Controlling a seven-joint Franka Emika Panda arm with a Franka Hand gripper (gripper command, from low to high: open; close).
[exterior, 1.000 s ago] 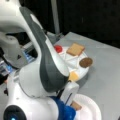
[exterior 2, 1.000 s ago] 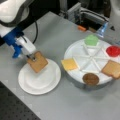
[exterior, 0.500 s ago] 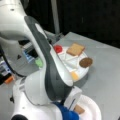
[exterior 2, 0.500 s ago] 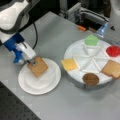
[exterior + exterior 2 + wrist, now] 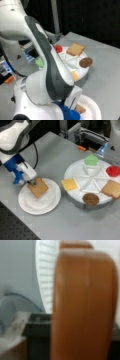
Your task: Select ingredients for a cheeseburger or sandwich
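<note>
Pincer (image 5: 32,183) clenched on tan-brown flat bread square (image 5: 38,187), over white round paper plate (image 5: 45,205) on grey worktop (image 5: 52,155); white segmented tray (image 5: 82,173) well apart.

Lowered the claw (image 5: 32,183) a bit more, so bread square (image 5: 38,187) now hangs tilted just above paper plate (image 5: 50,202).

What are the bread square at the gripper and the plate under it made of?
Bread square: looks like rigid moulded toy plastic or wood, smooth tan-brown, uniform colour, rounded edge in the wrist view; cannot say which. White plate: likely paper or thin plastic, matte, with a ribbed rim. The gripper is at the bread's edge.
</note>
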